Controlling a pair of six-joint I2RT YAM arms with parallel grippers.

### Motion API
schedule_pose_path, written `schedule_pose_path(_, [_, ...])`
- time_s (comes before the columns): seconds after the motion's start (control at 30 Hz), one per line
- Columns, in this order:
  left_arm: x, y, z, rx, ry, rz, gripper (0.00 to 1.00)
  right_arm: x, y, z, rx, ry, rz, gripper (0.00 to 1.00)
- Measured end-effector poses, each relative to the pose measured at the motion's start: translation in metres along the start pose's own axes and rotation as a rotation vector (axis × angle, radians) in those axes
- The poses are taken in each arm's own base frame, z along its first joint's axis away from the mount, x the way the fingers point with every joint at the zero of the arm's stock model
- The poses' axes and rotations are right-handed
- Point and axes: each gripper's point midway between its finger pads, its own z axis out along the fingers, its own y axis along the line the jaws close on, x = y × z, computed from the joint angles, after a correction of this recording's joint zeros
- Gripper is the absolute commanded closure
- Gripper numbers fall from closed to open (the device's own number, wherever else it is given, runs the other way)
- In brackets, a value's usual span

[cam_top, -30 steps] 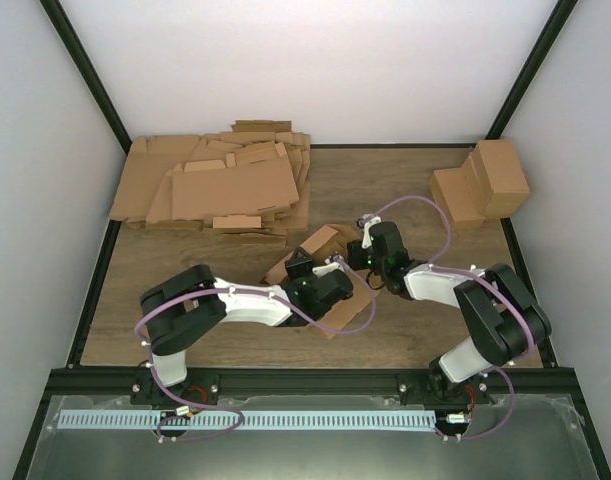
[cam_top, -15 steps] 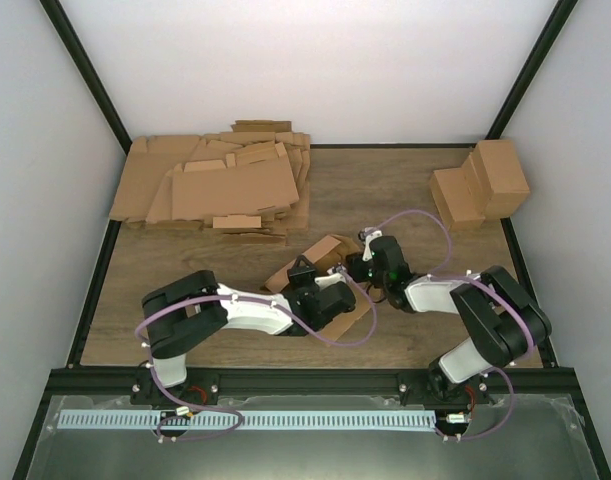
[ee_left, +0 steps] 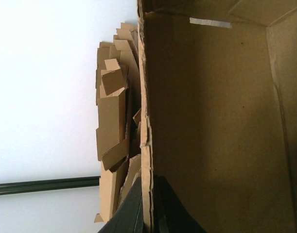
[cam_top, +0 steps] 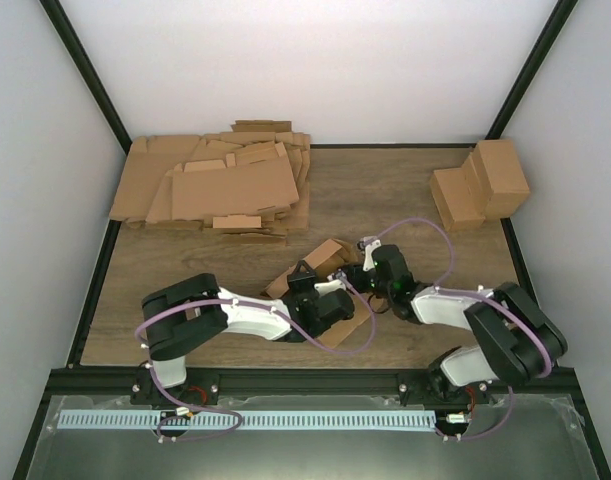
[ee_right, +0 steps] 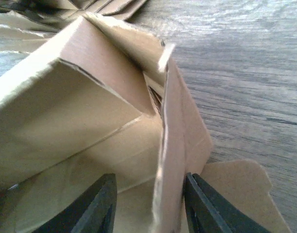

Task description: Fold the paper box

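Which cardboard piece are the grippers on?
The half-folded paper box in the middle: the left gripper pinches its wall, the right gripper straddles a flap. The heap and closed boxes lie untouched behind.

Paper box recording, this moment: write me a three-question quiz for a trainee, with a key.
1. True or false: the left gripper is shut on a wall of the paper box.
2. In the top view, the heap of flat cardboard sheets lies: A) far left, B) far right, C) near edge, centre.
3. Fill in: the jaws of the right gripper stand ____, astride a box wall.
Key: 1 true; 2 A; 3 open.
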Motion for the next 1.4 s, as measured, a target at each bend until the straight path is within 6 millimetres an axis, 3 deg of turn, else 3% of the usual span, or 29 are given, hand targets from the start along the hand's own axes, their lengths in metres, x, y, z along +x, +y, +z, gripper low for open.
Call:
schedule_pose_path(0.23, [0.002, 0.0, 0.0, 0.002, 0.0, 0.003, 0.96, -0.019, 0.003, -0.03, -0.023, -0.081, 0.017, 0.44])
schedule_pose_path(0.43, [0.002, 0.0, -0.001, 0.002, 0.0, 0.004, 0.96, -0.045, -0.027, -0.054, -0.018, -0.168, 0.098, 0.42])
schedule_pose_path(0.63, [0.002, 0.0, -0.001, 0.002, 0.0, 0.005, 0.96, -0.055, -0.045, -0.06, -0.025, -0.177, 0.17, 0.42])
schedule_pose_path(0.8, [0.002, 0.0, -0.001, 0.001, -0.002, 0.009, 0.96, -0.08, -0.075, -0.048, 0.004, -0.158, 0.272, 0.42])
schedule_pose_path(0.97, [0.0, 0.0, -0.003, -0.001, -0.009, 0.014, 0.96, -0.099, -0.094, -0.007, -0.049, -0.065, 0.341, 0.47])
schedule_pose_path(1.17, [-0.002, 0.001, -0.004, -0.003, -0.014, 0.014, 0.96, -0.077, -0.09, 0.03, -0.192, 0.085, 0.397, 0.54])
schedule_pose_path(1.4, [-0.002, 0.001, -0.004, -0.004, -0.015, 0.015, 0.96, -0.048, -0.058, 0.023, -0.341, 0.154, 0.388, 0.58])
